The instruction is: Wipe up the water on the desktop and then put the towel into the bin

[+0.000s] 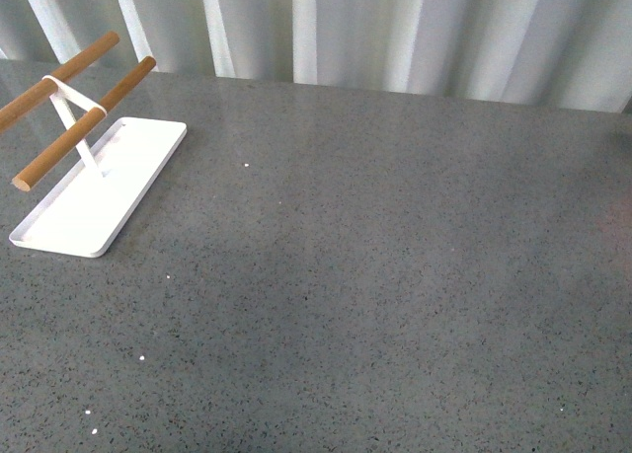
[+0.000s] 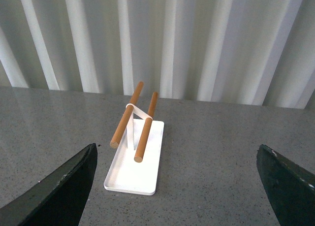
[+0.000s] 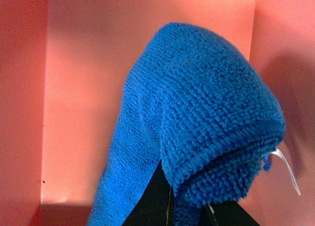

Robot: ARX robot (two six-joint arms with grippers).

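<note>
Over the pink bin (image 3: 98, 63), seen from the right wrist camera, the blue towel (image 3: 197, 113) drapes thickly over the right gripper (image 3: 170, 206), whose dark jaws are mostly hidden under the cloth, so whether they clamp it I cannot tell. On the grey speckled desktop (image 1: 395, 275) the front camera shows only a white tray (image 1: 89, 216) carrying a rack of two wooden rods (image 1: 84, 122) (neither arm appears there). From the left wrist camera the left gripper (image 2: 182, 186) stands spread wide, holding nothing, facing that tray.
</note>
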